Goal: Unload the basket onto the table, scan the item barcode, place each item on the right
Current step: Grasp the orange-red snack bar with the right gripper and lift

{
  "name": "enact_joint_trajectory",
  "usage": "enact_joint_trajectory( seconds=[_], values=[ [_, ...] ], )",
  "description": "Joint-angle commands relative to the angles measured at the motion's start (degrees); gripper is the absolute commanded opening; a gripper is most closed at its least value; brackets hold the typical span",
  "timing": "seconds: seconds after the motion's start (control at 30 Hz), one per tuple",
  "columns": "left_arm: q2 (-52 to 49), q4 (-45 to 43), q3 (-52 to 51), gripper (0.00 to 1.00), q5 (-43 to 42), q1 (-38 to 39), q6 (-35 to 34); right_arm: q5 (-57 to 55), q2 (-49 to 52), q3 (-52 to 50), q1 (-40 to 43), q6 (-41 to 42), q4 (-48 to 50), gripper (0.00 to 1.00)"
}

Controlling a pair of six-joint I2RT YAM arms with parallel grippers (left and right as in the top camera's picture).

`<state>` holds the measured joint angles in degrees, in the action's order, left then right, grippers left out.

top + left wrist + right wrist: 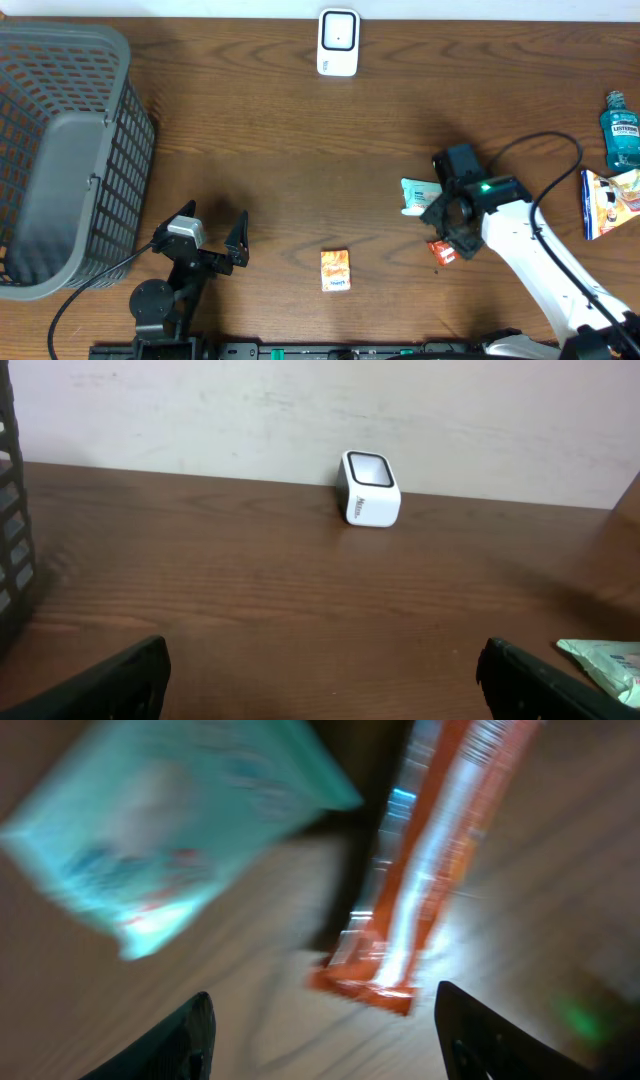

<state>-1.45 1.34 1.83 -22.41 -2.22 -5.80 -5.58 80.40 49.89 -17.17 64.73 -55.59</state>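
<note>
Far left: basket, grey, standing on the table well apart from everything else. It has no visible part in this step.

Left gripper is held well above the table near the front edge, just right of the basket. Its jaws are spread wide and hold nothing. Its camera looks straight across bare wood at the scanner, so my guess is that it is parked out of the way.

The scanner is a small white block at the back edge, centre, with its dark window tilted up and toward the arms. That seems the reason for its spot, since either arm can bring a barcode over it.

A sachet, orange, lies flat near the front, alone between the two arms.

Right of centre is a teal pack, and just beside it a red packet. The right gripper hangs over the pair. Its wrist view is blurred, but its fingers stand apart with the near end of the red packet lined up between them, not touched as far as I can tell. Jaws apart, nothing clamped.

Judgement: the red packet is likely the item, lying on the table well short of the scanner. The pick is not yet made.

Far right: bottle and snack bag, apart and untouched.
</note>
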Motion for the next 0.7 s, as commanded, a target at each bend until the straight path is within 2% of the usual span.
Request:
enact_joint_trajectory(
  seconds=[0.0, 0.33, 0.4, 0.53, 0.67],
  values=[
    [0.1, 0.9, -1.6, 0.98, -0.9, -0.1, -0.1, -3.6, 2.7, -2.6, -0.2, 8.1, 0.7, 0.65],
    [0.1, 0.9, -1.6, 0.98, -1.0, -0.1, -0.1, -6.7, 12.1, -2.8, 1.1, 8.6, 2.1, 0.66],
    [0.1, 0.9, -1.6, 0.98, -0.9, -0.1, -0.1, -7.1, 13.0, -2.8, 1.8, 9.1, 1.7, 0.68],
    [0.1, 0.9, -1.6, 0.98, -1.0, -0.1, -0.1, -9.6, 15.0, -2.8, 3.7, 10.7, 1.9, 0.78],
    [0.1, 0.9, -1.6, 0.98, -1.0, -0.1, -0.1, -9.1, 19.7, -2.9, 5.4, 11.5, 2.0, 0.77]
  ],
)
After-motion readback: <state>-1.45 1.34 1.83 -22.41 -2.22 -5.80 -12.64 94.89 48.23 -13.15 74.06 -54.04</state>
